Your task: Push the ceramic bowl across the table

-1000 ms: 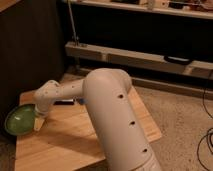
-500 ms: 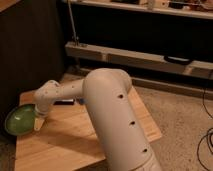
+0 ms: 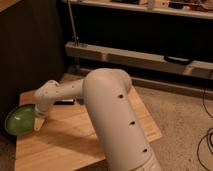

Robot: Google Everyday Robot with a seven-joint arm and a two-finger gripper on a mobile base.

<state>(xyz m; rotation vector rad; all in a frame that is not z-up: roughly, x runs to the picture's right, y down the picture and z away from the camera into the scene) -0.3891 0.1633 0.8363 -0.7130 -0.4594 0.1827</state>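
The ceramic bowl is a shallow green bowl with a paler centre. It sits at the left edge of the light wooden table, partly past that edge. My white arm reaches across the table from the lower right. The gripper is a little above the tabletop, right against the bowl's right rim.
A small dark flat object with a blue bit beside it lies on the table behind the arm. A long grey shelf runs along the back. Carpet and dark cables lie at the right. A dark wall stands on the left.
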